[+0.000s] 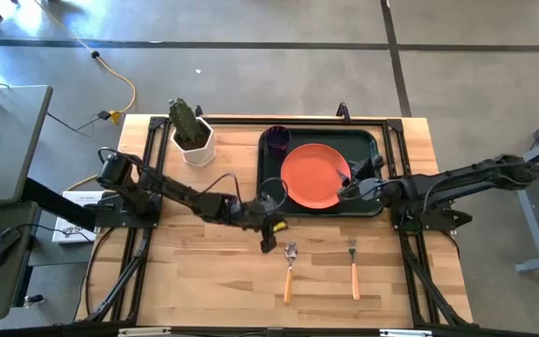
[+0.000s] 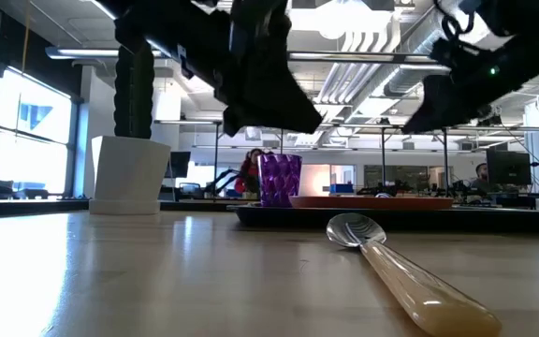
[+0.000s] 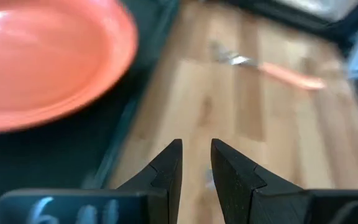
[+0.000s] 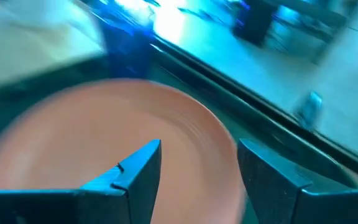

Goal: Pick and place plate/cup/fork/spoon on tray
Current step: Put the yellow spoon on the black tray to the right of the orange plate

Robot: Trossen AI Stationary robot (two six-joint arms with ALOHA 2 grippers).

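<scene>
The orange-red plate (image 1: pixel 313 175) lies flat in the dark green tray (image 1: pixel 367 140) at the table's far middle. The purple cup (image 1: pixel 278 140) stands upright in the tray's far left corner. The spoon (image 1: pixel 289 269) and the fork (image 1: pixel 354 269) lie on the wood near the front edge, handles toward the near edge. My left gripper (image 1: pixel 269 241) hovers just past the tray's near left corner, left of the spoon, empty, its fingers (image 3: pixel 169 165) a narrow gap apart. My right gripper (image 1: pixel 346 190) is open and empty over the plate's right part (image 4: pixel 104 124).
A white pot with a green cactus (image 1: pixel 191 136) stands at the table's far left, left of the tray. Bare wood lies left of the spoon and between the cutlery and the tray. Black frame rails run along the table's sides.
</scene>
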